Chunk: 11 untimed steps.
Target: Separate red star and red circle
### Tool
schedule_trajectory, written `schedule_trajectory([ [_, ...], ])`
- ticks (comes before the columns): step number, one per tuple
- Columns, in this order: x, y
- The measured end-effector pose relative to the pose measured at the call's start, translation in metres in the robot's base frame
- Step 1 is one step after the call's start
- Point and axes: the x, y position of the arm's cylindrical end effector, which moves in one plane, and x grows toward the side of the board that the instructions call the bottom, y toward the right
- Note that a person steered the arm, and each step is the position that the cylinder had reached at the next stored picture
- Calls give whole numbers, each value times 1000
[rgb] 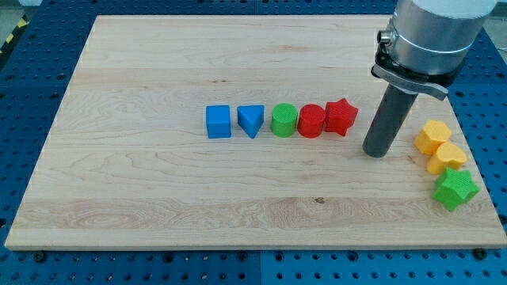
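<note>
Wooden board lying on a blue perforated bench, seen from one camera. We carry no gripper, so there are no jaws to report as apart or together; we end in a straight dark rod hanging from a grey cylindrical housing at the board's top right corner.

Our tip rests on the board towards the right edge, at about mid-height between the top and bottom edges. It stands near the right side of the red star, apart from it, with bare wood between the two, and touches no block.

Five blocks form a row running left to right across the middle of the board. From the left: a blue cube, a blue triangular block, a green cylinder, the red circle and the red star. The red circle and the red star sit side by side and appear to touch, the star being the right end of the row. The green cylinder sits just beside the red circle on its left, and whether they touch we cannot tell.

Three more blocks cluster by the right edge, to the right of our tip: two yellow blocks, whose exact shape we cannot make out, one just below the other, and a green star below them, nearest the bottom right corner.
</note>
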Motion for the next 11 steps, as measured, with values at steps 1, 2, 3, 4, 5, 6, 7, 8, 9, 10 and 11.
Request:
schedule_trajectory([
  [1, 0, -6],
  [2, -1, -33],
  [3, -10, -47],
  [4, -17, -54],
  [5, -30, -61],
  [6, -49, -65],
  [7, -58, -65],
  [8, -82, -65],
  [9, -88, -65],
  [10, -89, -65],
  [11, -89, -44],
])
